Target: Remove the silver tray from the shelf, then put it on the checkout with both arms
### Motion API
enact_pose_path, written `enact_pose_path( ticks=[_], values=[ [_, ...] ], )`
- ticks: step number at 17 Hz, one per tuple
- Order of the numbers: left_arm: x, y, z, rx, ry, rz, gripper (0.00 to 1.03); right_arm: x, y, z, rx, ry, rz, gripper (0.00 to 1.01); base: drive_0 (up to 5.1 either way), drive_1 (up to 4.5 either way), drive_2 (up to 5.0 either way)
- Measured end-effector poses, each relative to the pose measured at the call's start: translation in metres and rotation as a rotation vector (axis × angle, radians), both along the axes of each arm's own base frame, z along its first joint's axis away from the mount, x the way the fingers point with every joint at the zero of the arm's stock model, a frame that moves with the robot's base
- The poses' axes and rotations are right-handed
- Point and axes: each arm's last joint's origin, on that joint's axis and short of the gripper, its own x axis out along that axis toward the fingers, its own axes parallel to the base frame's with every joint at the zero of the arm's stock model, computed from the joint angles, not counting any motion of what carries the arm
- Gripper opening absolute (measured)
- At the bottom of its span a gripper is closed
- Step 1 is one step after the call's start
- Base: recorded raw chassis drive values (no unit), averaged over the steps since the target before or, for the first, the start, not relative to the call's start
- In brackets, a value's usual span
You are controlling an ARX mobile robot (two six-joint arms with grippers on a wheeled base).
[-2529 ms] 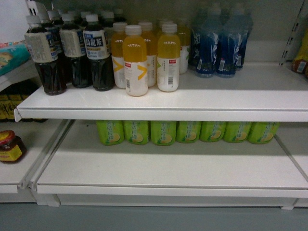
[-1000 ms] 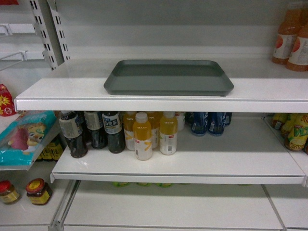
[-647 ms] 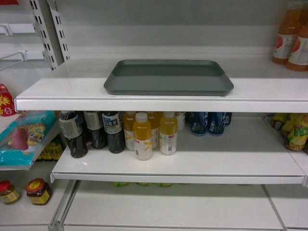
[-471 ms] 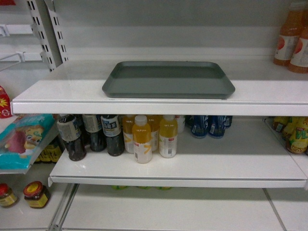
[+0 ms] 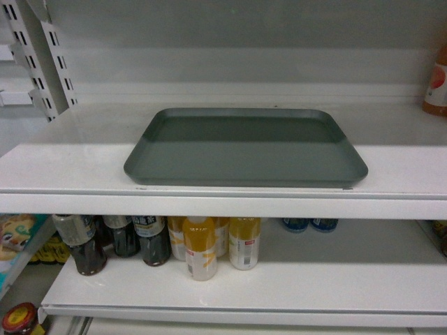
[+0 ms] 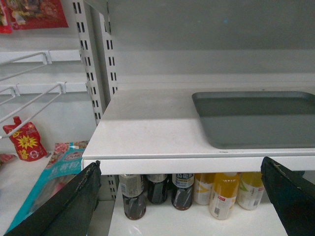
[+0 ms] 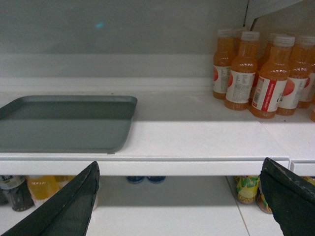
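The silver tray [image 5: 244,146] lies flat on the white shelf [image 5: 70,174], its long side along the front lip. In the left wrist view the tray's left end [image 6: 256,118] shows at the right. My left gripper [image 6: 181,164] is open, in front of and slightly below the shelf lip [image 6: 147,164], holding nothing. In the right wrist view the tray's right end [image 7: 64,123] shows at the left. My right gripper [image 7: 180,163] is open too, before the shelf edge [image 7: 197,166], apart from the tray. Neither gripper shows in the head view. The checkout is out of view.
Orange juice bottles [image 7: 256,73] stand on the shelf to the right of the tray. Dark tea and yellow drink bottles [image 5: 202,248] fill the shelf below. A slotted upright [image 6: 91,73], wire hooks [image 6: 29,93] and snack packets [image 6: 24,142] are at the left.
The head view has risen from the lower shelves and come closer. The tray now looks larger and sits lower in the frame. The tray itself has not moved on the shelf.
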Motion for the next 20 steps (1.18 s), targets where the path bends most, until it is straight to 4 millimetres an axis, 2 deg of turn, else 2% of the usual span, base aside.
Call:
enact_pose_path(
  ticks=[11,20],
  values=[
    [0.0000,0.0000,-0.0001,0.000,0.002,0.000,0.98,0.0000,0.0000,0.0002,0.000,-0.002,0.000,0.98,0.1,4.24,-4.0],
    [0.0000,0.0000,-0.0001,0.000,0.001,0.000,0.98,0.0000,0.0000,0.0000,0.000,0.000,0.000,0.98,0.0,0.00,0.0]
  ],
)
